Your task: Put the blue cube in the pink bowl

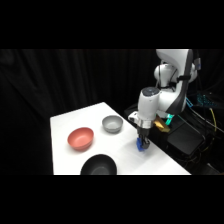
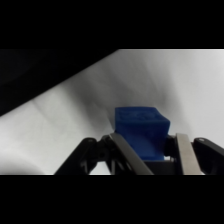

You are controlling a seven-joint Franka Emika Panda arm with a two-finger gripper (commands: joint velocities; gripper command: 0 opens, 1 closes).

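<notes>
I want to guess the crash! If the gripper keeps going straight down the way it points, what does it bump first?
Probably the white table. The gripper points down, with the blue cube between its fingers.

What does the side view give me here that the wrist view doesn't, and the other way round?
Only the side view shows the pink bowl, the grey bowl and the black bowl, all apart from the gripper, which is low over the table near its right edge. Only the wrist view shows the two fingers flanking the blue cube at its sides. Both show the cube at the gripper and the white table.
</notes>
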